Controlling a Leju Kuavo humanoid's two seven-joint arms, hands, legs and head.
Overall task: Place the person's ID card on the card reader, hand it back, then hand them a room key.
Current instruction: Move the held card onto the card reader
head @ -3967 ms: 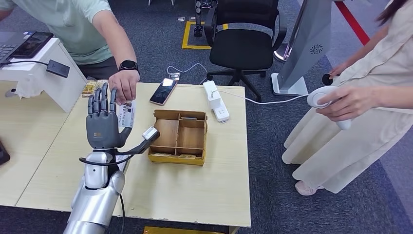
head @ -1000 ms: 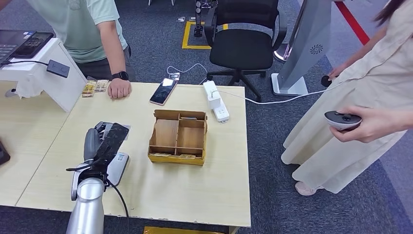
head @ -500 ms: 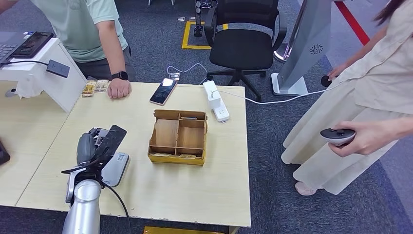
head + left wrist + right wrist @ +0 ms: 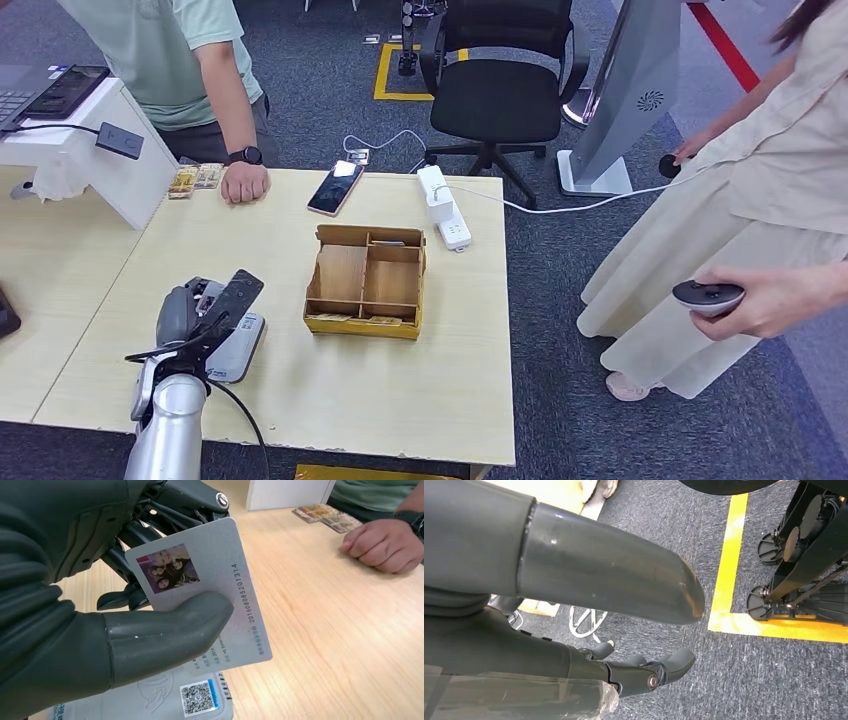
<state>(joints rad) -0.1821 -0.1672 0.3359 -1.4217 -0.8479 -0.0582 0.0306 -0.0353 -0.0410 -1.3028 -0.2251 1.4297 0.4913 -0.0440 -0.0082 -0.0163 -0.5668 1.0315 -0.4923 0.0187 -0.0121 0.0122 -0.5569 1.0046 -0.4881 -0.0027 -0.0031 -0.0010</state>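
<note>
My left hand (image 4: 198, 312) holds the person's ID card (image 4: 220, 555) low over the table, with the thumb (image 4: 170, 625) pressed on its printed face and the fingers behind it. The card is white, with a small photo and a line of numbers. It hangs tilted just above the grey card reader (image 4: 238, 347), whose QR sticker (image 4: 199, 698) peeks out below the card's edge. I cannot tell whether card and reader touch. The person's hand (image 4: 245, 183) rests as a fist on the table's far edge. My right hand (image 4: 644, 672) hangs over the carpet, holding nothing.
A wooden divided box (image 4: 311, 280) stands mid-table, with cards in its front slot. A phone (image 4: 335, 187) and a white power strip (image 4: 443, 207) lie near the far edge. A white stand (image 4: 90, 150) is at the left. A second person at the right holds a controller (image 4: 708, 297).
Four seconds ago my left hand was raised at the person's hand, by the card. Since then it has come down to the reader with the card, shifting only slightly in the last second.
</note>
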